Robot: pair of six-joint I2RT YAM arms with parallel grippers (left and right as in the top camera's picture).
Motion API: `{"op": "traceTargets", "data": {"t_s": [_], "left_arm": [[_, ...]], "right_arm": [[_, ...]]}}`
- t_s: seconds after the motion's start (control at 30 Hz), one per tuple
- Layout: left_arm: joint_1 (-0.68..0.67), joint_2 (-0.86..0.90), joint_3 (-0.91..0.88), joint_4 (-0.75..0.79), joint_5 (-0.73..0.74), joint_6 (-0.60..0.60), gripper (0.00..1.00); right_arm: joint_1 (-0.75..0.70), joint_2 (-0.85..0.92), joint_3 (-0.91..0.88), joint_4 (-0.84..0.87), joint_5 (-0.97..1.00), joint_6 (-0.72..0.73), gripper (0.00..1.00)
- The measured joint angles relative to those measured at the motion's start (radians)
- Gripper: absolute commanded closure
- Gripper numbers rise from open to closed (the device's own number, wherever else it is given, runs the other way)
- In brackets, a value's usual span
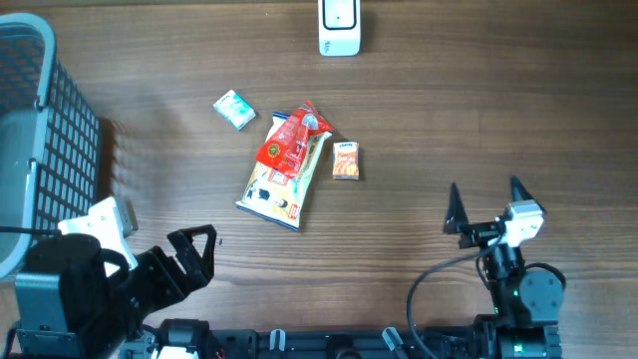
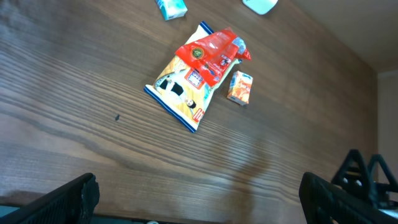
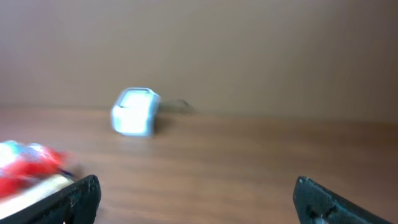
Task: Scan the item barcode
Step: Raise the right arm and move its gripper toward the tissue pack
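Overhead view: a wooden table (image 1: 518,90) with a white scanner (image 1: 339,27) at its far edge. 4 candidate items lie apart from the scanner, towards the robot: a snack bag (image 1: 274,189), a red packet (image 1: 291,143) resting on the bag's end nearest the scanner, an orange box (image 1: 346,161) just beside the bag and almost straight in front of the scanner, and a teal box (image 1: 234,109) off to the scanner's left. The left gripper (image 1: 199,254) and right gripper (image 1: 485,189) sit well back from the scanner, both spread wide and holding nothing. A grey basket (image 1: 40,130) stands far to the scanner's left.

Left wrist view: the wide, empty fingers frame the bag (image 2: 180,93) and packet (image 2: 211,53), with the scanner (image 2: 260,5) just showing beyond them.

Right wrist view (blurred): the scanner (image 3: 135,112) stands ahead and left, between parted fingers.

The task looks unstarted: no item is lifted, and no barcode is visible. Picking 1 item, carrying it and presenting its code all remain. The stacked packet may complicate grasping the bag.
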Motion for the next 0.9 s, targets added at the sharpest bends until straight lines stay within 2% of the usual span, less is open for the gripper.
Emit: {"op": "traceTargets", "data": {"t_s": [0.1, 0.2, 0.27, 0.37, 0.43, 0.5, 0.57, 0.7, 0.9], "left_arm": [[0.000, 0.000, 0.000, 0.024, 0.000, 0.000, 0.00], [0.000, 0.000, 0.000, 0.036, 0.000, 0.000, 0.00], [0.000, 0.000, -0.001, 0.035, 0.000, 0.000, 0.00], [0.000, 0.000, -0.001, 0.036, 0.000, 0.000, 0.00], [0.000, 0.000, -0.001, 0.036, 0.000, 0.000, 0.00], [0.000, 0.000, -0.001, 0.036, 0.000, 0.000, 0.00], [0.000, 0.000, -0.001, 0.037, 0.000, 0.000, 0.00], [0.000, 0.000, -0.002, 0.028, 0.000, 0.000, 0.00], [0.000, -0.001, -0.003, 0.024, 0.000, 0.000, 0.00]], "right_arm": [[0.000, 0.000, 0.000, 0.040, -0.246, 0.269, 0.00], [0.000, 0.000, 0.000, 0.057, -0.339, 0.584, 0.00], [0.000, 0.000, 0.000, 0.129, -0.375, 0.704, 0.00], [0.000, 0.000, 0.003, 0.373, -0.433, 0.825, 0.00], [0.000, 0.000, 0.022, 0.394, -0.447, 0.855, 0.00], [0.000, 0.011, 0.075, 0.303, -0.458, 0.832, 0.00], [0.000, 0.070, 0.195, 0.135, -0.473, 0.762, 0.00], [0.000, 0.272, 0.499, -0.270, -0.506, 0.533, 0.00], [0.000, 0.634, 0.878, -0.705, -0.557, 0.235, 0.00]]}}
